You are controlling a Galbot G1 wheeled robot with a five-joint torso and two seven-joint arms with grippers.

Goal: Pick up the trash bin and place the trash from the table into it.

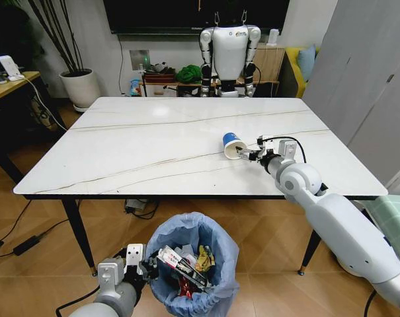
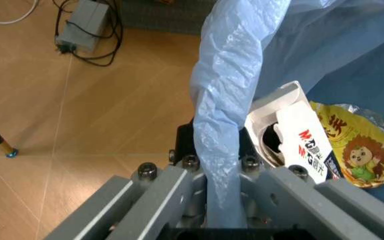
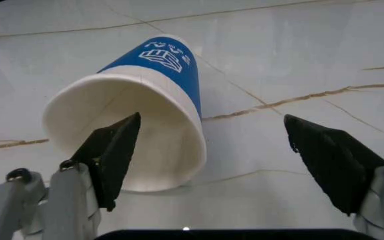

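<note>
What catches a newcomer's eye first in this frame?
The blue paper cup lying on its side on the white table, with the right tool open at its mouth. Below the table's near edge, the left tool grips the blue-lined trash bin, already holding wrappers.

Your right gripper (image 3: 212, 155) sat low over the table (image 3: 299, 45), its two dark fingers (image 3: 115, 150) spread wide apart. The blue paper cup (image 3: 158, 90) lay on its side on the marble, white mouth turned toward the gripper. One finger stood at the cup's rim, in front of its open mouth; the other stood well apart from the cup, over bare veined table.
</note>
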